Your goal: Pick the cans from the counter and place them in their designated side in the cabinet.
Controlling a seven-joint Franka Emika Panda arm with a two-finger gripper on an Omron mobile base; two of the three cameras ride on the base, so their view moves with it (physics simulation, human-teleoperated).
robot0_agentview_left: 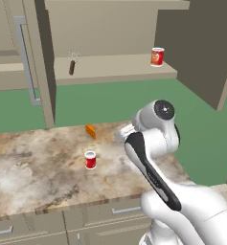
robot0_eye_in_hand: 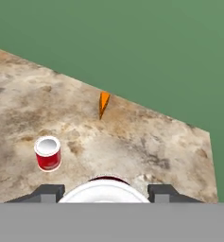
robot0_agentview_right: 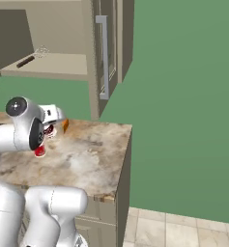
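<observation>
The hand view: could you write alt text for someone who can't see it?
A small red can with a white rim stands upright on a marbled stone counter. An orange wedge-shaped item lies farther off near the counter's back edge, with a plain green wall behind.

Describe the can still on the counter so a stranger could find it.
Start at the marbled counter below the open cabinet. Near its middle stands a small red can with a white rim. Its only neighbour is an orange wedge, nearer the wall.
</observation>
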